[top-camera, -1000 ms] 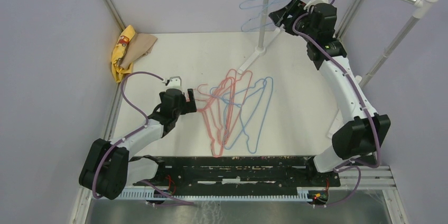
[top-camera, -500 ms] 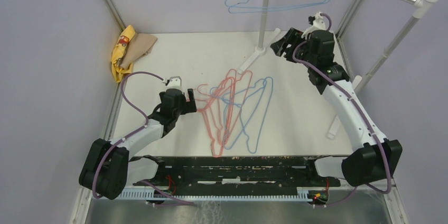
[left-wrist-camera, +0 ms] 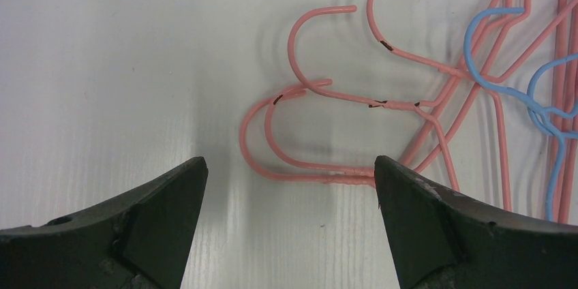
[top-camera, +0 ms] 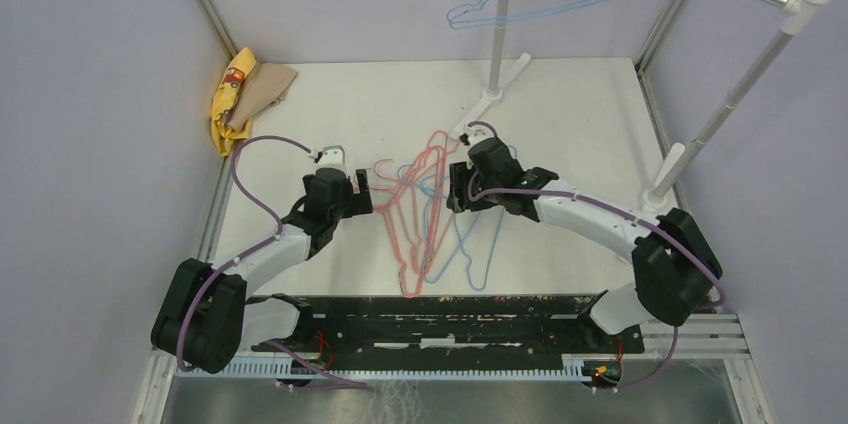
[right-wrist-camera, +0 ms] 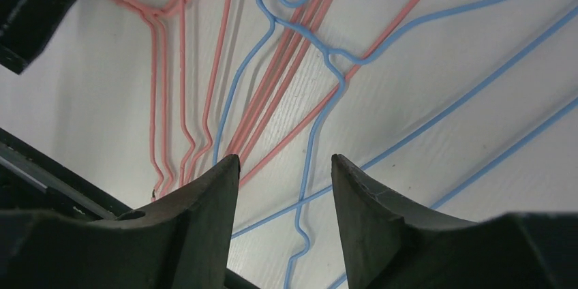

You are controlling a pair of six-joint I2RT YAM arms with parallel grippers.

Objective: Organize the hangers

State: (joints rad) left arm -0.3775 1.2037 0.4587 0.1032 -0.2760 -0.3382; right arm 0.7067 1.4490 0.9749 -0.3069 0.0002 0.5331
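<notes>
Hangers: mixed pile flat on white surface (top-camera: 330, 104), centre of top view. Pink hangers (top-camera: 405, 234) on left side of pile, blue hangers (top-camera: 472, 254) on right, wires crossing and overlapping. Hooks point to upper left of pile, wide ends toward lower edge of frame.

More blue wire, the hung hanger (top-camera: 545, 2), is up at top centre of frame, across the upright rack pole (top-camera: 497, 34). Its hook is cut off by the frame edge, so the support is not visible. Count (one or two) unclear.

Left hand (top-camera: 364, 188): at left edge of pile, by the pink hooks, fingers spread wide, nothing pinched. Wrist view: pink hooks (left-wrist-camera: 300, 132) lie on surface between and beyond the two dark fingers (left-wrist-camera: 157, 221). Lowest hook's shank runs up to tip of the frame-right finger; contact y/n cannot tell.

Right hand (top-camera: 456, 190): over upper right part of pile, arm reaching in from lower right. Fingers (right-wrist-camera: 204, 214) apart with a moderate gap, gripping nothing. Wrist view: one blue wire (right-wrist-camera: 310, 146) runs down through the gap. Pink wires sit just left of the frame-left finger.

Misc: yellow cloth (top-camera: 230, 94) and tan cloth (top-camera: 270, 84) bunched in upper-left corner of surface, well apart from pile.
</notes>
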